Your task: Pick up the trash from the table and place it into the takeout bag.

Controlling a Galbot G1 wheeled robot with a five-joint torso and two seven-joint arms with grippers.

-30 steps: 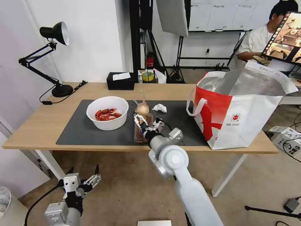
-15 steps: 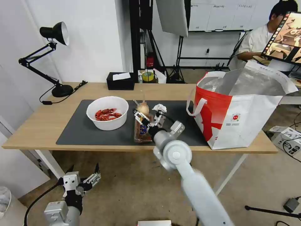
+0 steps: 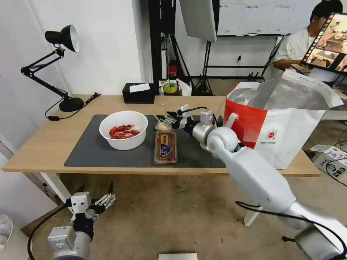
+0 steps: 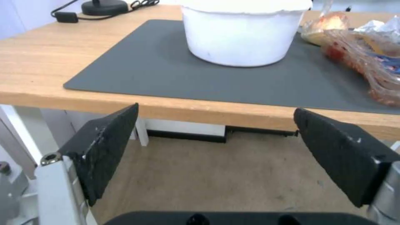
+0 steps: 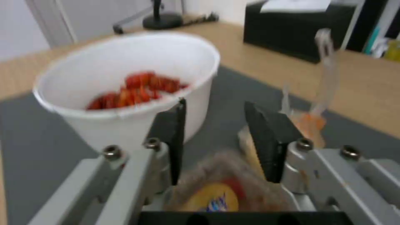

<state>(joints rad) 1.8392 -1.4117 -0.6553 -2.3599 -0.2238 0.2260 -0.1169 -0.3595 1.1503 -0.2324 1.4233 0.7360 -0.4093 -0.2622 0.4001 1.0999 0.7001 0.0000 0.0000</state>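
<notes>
R gripper (image 3: pixel 172 119) moved fwd over knotted bag (image 3: pixel 161 126), jaws narrowly apart, L gripper (image 3: pixel 94 204) parked low, jaws wide

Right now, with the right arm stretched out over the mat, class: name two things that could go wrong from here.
1. The right gripper hovers with its jaws open, close to the knotted bag and the white bowl. A sideways sweep could tip shells onto the mat.
2. The arm's elbow sits just in front of the takeout bag. A careless swing might knock it over.
</notes>
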